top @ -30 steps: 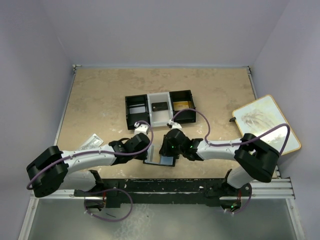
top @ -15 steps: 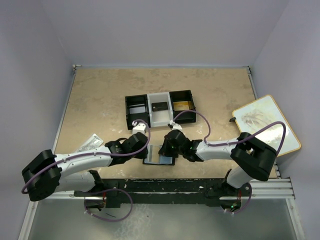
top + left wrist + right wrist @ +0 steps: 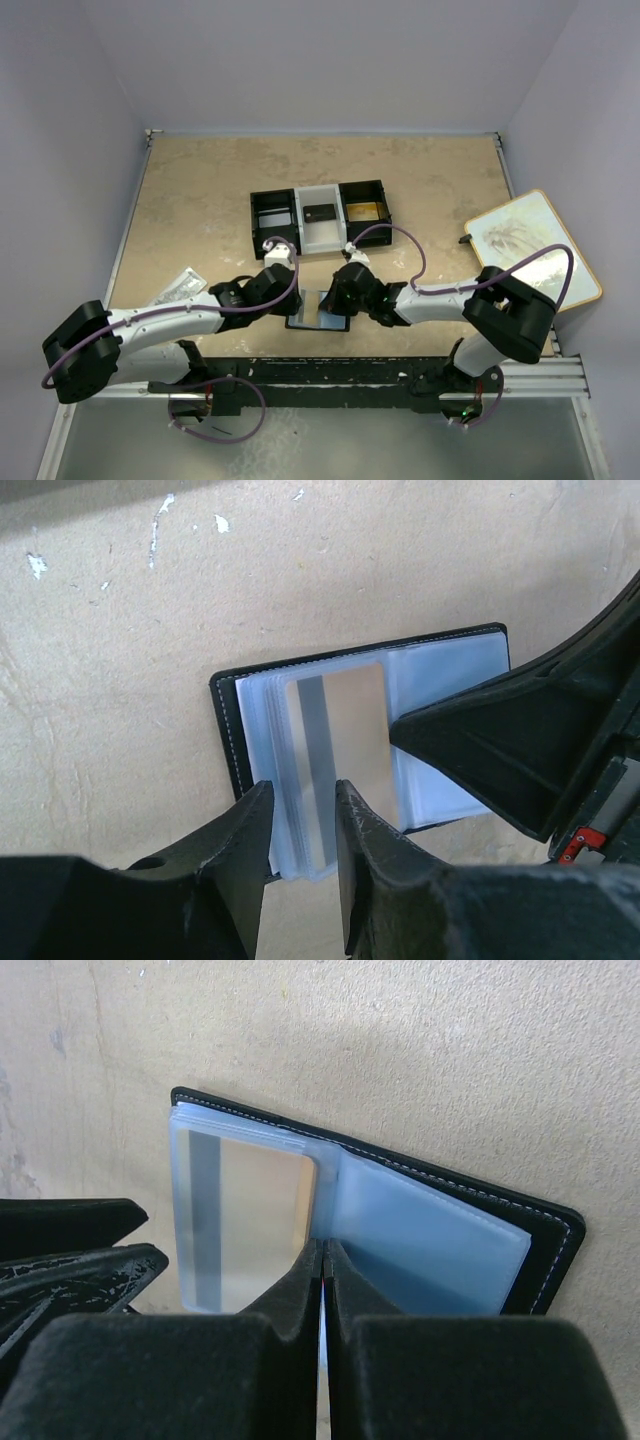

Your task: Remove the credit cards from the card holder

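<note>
The black card holder (image 3: 445, 675) lies open and flat on the table (image 3: 200, 200) near its front edge, between the two arms, with its pale-blue clear sleeves fanned out. A gold-tan card (image 3: 345, 750) with a grey stripe sits inside the top sleeve on the holder's left half. The left pincer (image 3: 303, 798) hangs over the near edge of that sleeve stack with its fingers a little apart, and the sleeve's edge shows in the gap (whether they actually nip the plastic cannot be told). The right pincer (image 3: 322, 1252) is clenched, its two tips pressed together and resting at the fold where the sleeves meet, just beside the card's right edge. Farther back on the table stands a three-compartment tray (image 3: 310, 238): a dark card (image 3: 320, 212) lies in its white middle section and a second gold card (image 3: 365, 209) in the black right one. A white packet (image 3: 182, 284) lies well apart to the left.
</note>
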